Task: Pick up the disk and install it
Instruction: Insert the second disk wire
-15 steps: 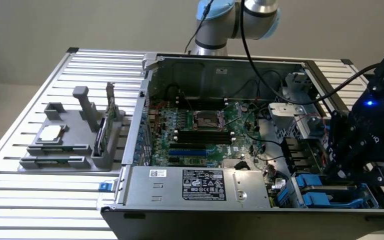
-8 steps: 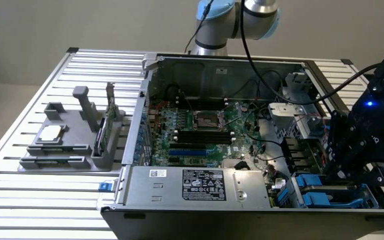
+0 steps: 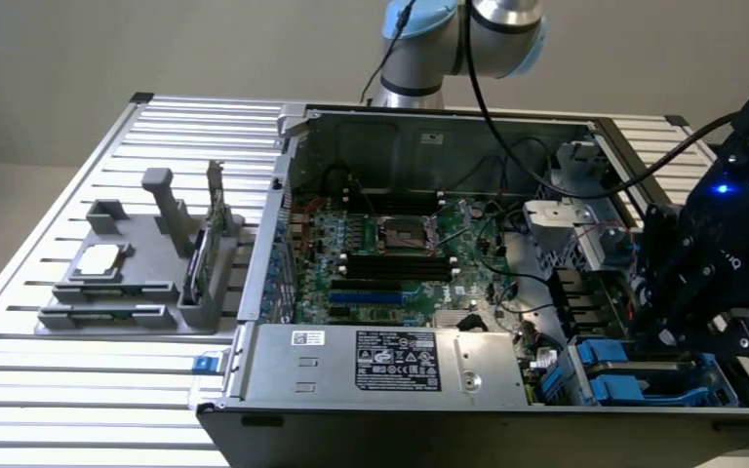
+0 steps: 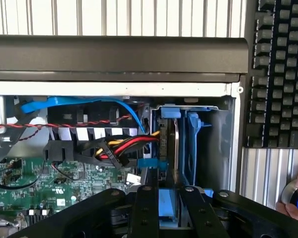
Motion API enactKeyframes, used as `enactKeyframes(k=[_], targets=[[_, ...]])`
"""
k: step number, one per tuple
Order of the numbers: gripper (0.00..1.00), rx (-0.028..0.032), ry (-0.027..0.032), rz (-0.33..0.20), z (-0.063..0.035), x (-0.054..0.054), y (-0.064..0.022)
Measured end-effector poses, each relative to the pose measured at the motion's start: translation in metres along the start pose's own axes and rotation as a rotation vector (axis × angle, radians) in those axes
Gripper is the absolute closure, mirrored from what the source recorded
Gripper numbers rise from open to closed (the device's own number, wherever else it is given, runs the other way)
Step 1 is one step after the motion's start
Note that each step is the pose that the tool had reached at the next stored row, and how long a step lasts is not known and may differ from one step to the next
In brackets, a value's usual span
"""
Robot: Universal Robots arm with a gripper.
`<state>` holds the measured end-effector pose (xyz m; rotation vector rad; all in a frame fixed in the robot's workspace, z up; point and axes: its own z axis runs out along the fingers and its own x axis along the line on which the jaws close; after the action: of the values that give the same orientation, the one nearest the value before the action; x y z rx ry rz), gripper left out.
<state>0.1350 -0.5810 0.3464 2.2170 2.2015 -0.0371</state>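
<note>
Scene: open grey metal computer case (image 3: 479, 127) lying on a slatted aluminium table (image 3: 36, 390), green motherboard (image 3: 401, 253) exposed inside.
Arm: black gripper (image 3: 687, 336) hangs over the drive-bay corner of the case, at the exterior view's right.
Pincer: in the wrist view the two black fingers (image 4: 144, 213) are part open with nothing between them; the blue-edged slab seen in the gap lies below, in the bay.
Disk: silver hard drive in a blue plastic carrier (image 4: 168, 204), on edge in the drive bay (image 4: 213, 144), below the empty fingers.
Bay: a blue carrier rail (image 4: 192, 144) stands upright inside; whether it belongs to a second drive cannot be told.
Cables: red, yellow and black power bundle (image 4: 124, 148) ends just beside the bay.
Bystander: a hand (image 4: 294, 201) at a knob beside a black keyboard (image 4: 278, 74).
Technique (judgement): keep the fingers parallel to the bay walls, descend straight, avoid snagging the cable bundle.
</note>
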Motion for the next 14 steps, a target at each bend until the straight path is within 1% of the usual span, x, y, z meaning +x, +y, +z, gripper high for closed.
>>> enactKeyframes(k=[5, 7, 14], targets=[[0.76, 0.0, 0.0008, 0.0, -0.0013, 0.0, -0.0182], [0.76, 0.0, 0.0008, 0.0, -0.0025, 0.0, -0.0232], [0.76, 0.0, 0.0011, 0.0, -0.0026, 0.0, -0.0236]])
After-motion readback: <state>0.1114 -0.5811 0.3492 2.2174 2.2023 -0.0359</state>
